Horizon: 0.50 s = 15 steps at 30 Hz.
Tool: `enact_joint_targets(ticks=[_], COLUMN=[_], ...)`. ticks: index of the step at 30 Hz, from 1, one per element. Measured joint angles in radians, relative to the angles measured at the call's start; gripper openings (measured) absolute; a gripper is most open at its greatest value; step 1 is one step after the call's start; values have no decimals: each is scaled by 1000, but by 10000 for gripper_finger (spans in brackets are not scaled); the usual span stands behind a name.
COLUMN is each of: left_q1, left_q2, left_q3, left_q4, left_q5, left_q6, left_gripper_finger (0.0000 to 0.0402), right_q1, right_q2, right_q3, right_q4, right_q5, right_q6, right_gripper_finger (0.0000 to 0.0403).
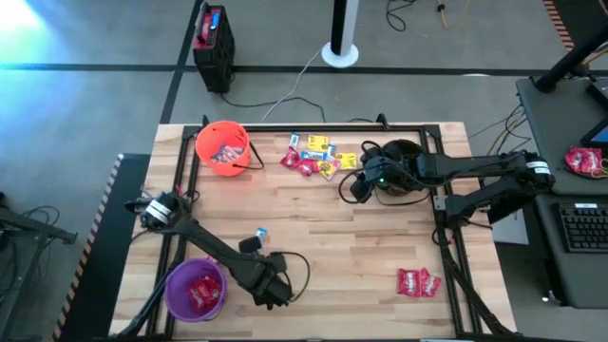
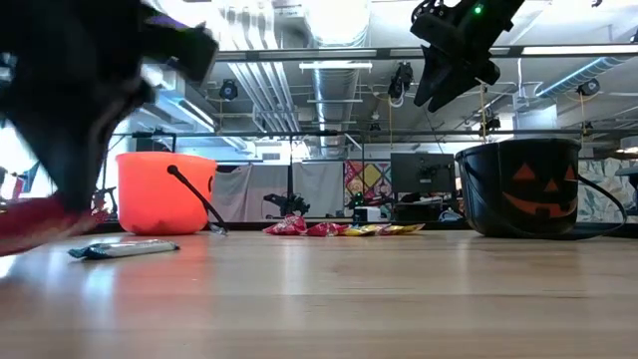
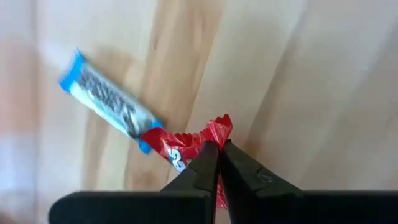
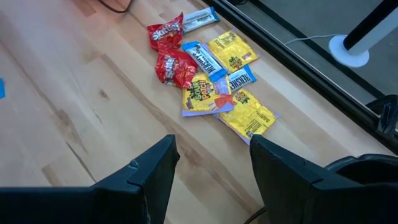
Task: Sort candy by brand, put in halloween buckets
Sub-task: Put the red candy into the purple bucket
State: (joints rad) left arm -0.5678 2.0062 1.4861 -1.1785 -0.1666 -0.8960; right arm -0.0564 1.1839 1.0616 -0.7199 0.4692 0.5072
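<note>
Pinched in the left end effector (image 3: 216, 149), a red candy packet (image 3: 186, 146) hangs above the bench (image 1: 361, 237) beside the purple bucket (image 1: 196, 290), so drop it there, I judge, while the right end effector (image 4: 211, 163) hovers released over the candy pile (image 4: 208, 78).

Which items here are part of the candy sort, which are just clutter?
Job:
- candy pile
- red packet in left gripper
- blue-and-white bar
- orange bucket
- black bucket
- purple bucket

Clutter:
- keyboard
- floor cables
</note>
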Motion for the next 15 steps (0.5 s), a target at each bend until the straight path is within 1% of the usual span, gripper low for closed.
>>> enact_joint_targets(ticks=[7, 10, 15], left_q1=[-20, -32, -52], left_q2=[-83, -127, -194], left_q3=[73, 89, 114], left_q4=[-73, -69, -53], left_q5=[-163, -196, -318], left_q6=[87, 129, 196], left_gripper_finger=[0, 0, 0], right_q1=[0, 0, 6], right_q2=[0, 0, 0], right_q3=[0, 0, -4], right_q4=[0, 0, 1], right_q5=[-3, -3, -3], right_q6=[-2, -2, -18], right_gripper_finger=[196, 196, 196])
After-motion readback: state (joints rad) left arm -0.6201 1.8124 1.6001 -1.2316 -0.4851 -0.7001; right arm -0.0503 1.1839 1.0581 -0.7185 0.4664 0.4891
